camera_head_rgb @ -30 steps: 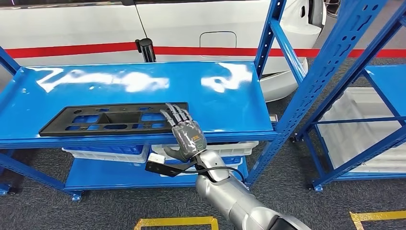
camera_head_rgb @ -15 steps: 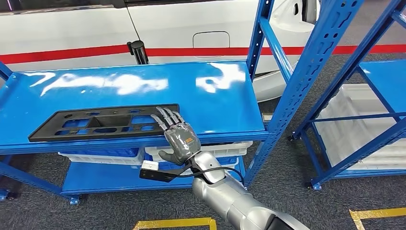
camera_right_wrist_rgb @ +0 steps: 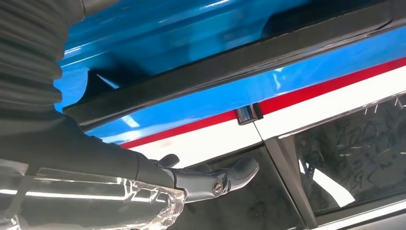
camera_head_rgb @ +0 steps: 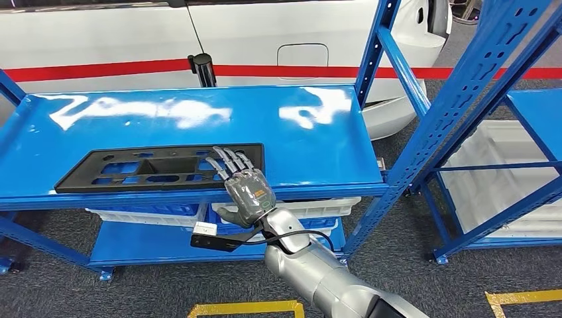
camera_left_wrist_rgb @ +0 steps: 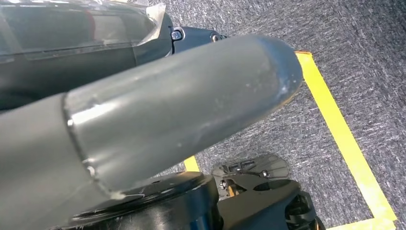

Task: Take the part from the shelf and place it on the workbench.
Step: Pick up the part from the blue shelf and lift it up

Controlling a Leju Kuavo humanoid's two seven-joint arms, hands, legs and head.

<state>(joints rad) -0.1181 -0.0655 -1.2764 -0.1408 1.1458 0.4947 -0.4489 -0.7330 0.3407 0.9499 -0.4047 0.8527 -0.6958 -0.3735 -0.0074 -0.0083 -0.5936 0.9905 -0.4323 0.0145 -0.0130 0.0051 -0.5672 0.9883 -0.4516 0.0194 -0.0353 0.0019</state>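
The flat black plastic part [camera_head_rgb: 159,168] lies along the front edge of the blue shelf [camera_head_rgb: 199,119], left of centre. The right hand [camera_head_rgb: 242,185] reaches over the part's right end with fingers spread and extended, grasping nothing. Behind stands a white car [camera_head_rgb: 265,33]; the left hand is empty, but whether it is open cannot be told.

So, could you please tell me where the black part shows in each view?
Head view: the part lies flat on the shelf's front edge, under the right hand's fingers.
Left wrist view: not in it.
Right wrist view: the part is a dark bar crossing the blue shelf.
Shared landmark: the red barrier belt in front of the car.
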